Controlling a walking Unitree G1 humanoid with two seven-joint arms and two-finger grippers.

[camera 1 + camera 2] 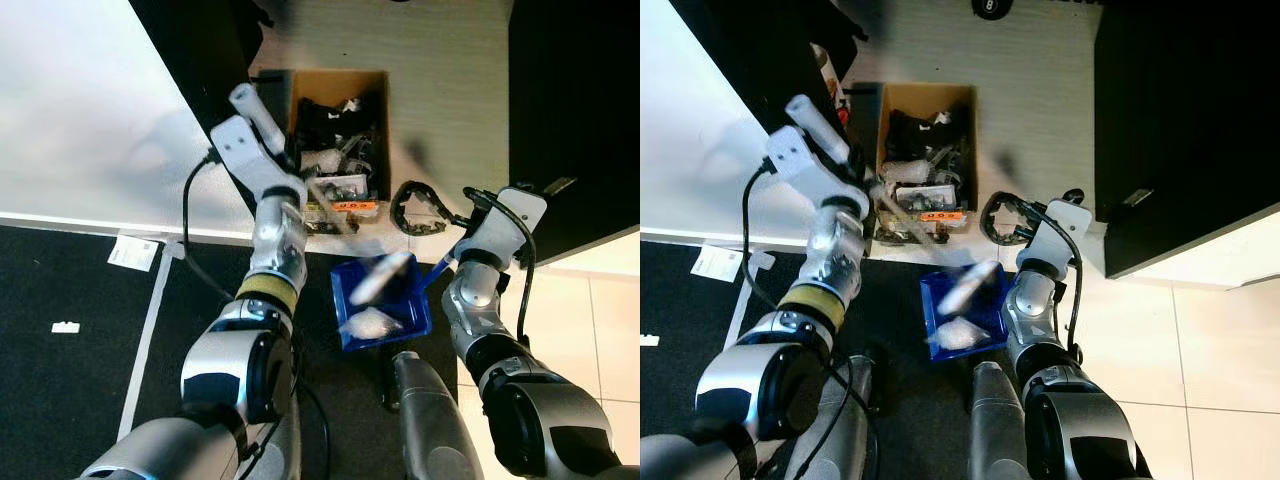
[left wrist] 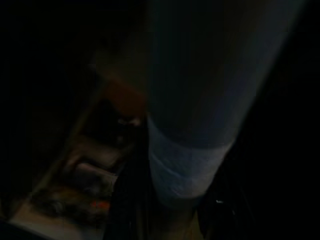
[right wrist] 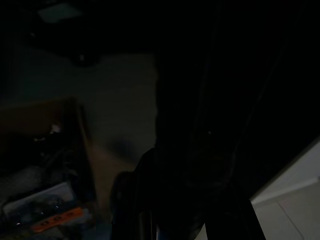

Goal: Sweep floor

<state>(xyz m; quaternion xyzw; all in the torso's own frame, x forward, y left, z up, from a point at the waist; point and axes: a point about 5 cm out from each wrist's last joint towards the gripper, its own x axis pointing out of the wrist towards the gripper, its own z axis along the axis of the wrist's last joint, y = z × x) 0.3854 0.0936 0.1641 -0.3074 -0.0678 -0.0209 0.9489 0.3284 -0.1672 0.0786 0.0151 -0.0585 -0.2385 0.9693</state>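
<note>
Dustpan [image 1: 383, 300] sits low centre, already loaded with pale scraps, its handle running to my right end effector [image 1: 462, 245] at 3 o'clock; cardboard box [image 1: 338, 150] at 12. Left end effector [image 1: 300, 190] seems clamped on a brush handle; right's fingers I cannot tell. Emptying remains, I judge.

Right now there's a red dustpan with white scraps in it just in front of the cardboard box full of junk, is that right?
Not quite: the dustpan is blue, not red, as the left eye view shows. It does hold white scraps, and it sits on the dark mat just in front of the cardboard box of clutter.
</note>
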